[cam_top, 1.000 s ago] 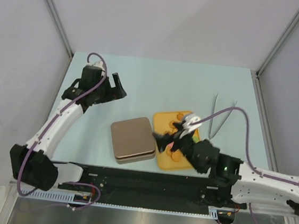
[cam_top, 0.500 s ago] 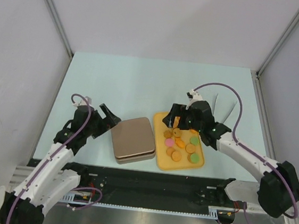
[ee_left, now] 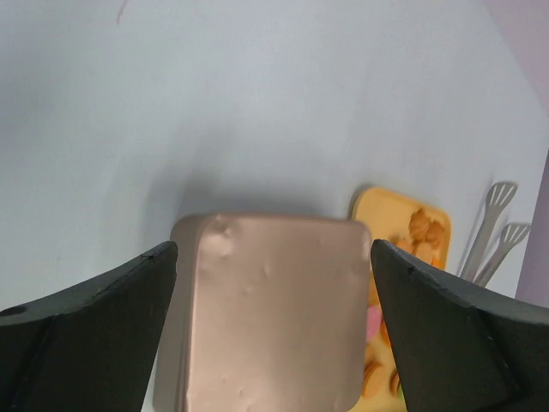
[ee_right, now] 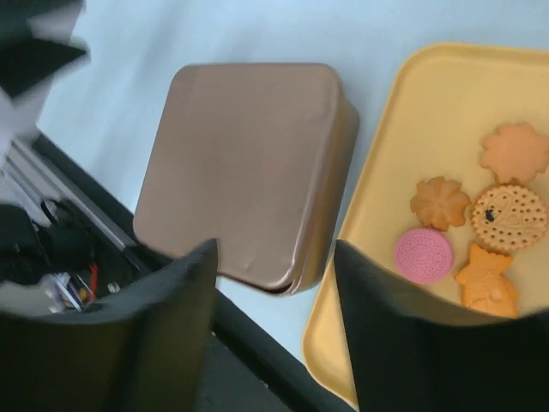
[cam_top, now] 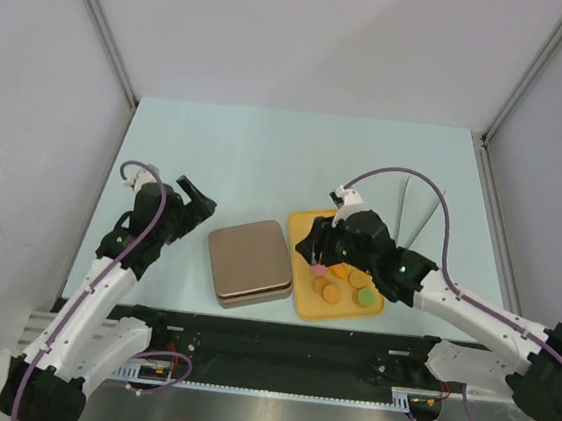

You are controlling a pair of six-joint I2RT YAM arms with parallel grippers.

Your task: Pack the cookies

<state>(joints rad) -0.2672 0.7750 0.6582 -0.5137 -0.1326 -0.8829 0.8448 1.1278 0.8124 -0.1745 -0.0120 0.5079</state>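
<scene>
Several cookies [cam_top: 333, 293] lie on a yellow tray [cam_top: 303, 303], mostly orange, with a pink one [ee_right: 423, 255] and a green one [cam_top: 365, 297]. The right wrist view also shows a flower-edged cookie [ee_right: 439, 202] and a dotted tan one [ee_right: 509, 216]. My right gripper [cam_top: 315, 249] hovers over the tray's left edge, its jaws apart with nothing between them [ee_right: 274, 249]. My left gripper [cam_top: 194, 201] stands wide open to the left of the brown tin [cam_top: 248, 262]. In the left wrist view the closed tin [ee_left: 266, 318] lies beyond the gap of that gripper [ee_left: 273, 249].
Metal tongs [cam_top: 416, 215] lie on the table to the right of the tray, and they show in the left wrist view too [ee_left: 493, 223]. A black rail [cam_top: 277, 341] runs along the near table edge. Grey walls enclose the pale blue tabletop [cam_top: 266, 159].
My right gripper has come nearer and lower over the tray's left side, and its jaws have narrowed. My left gripper has shifted a little to the left.
</scene>
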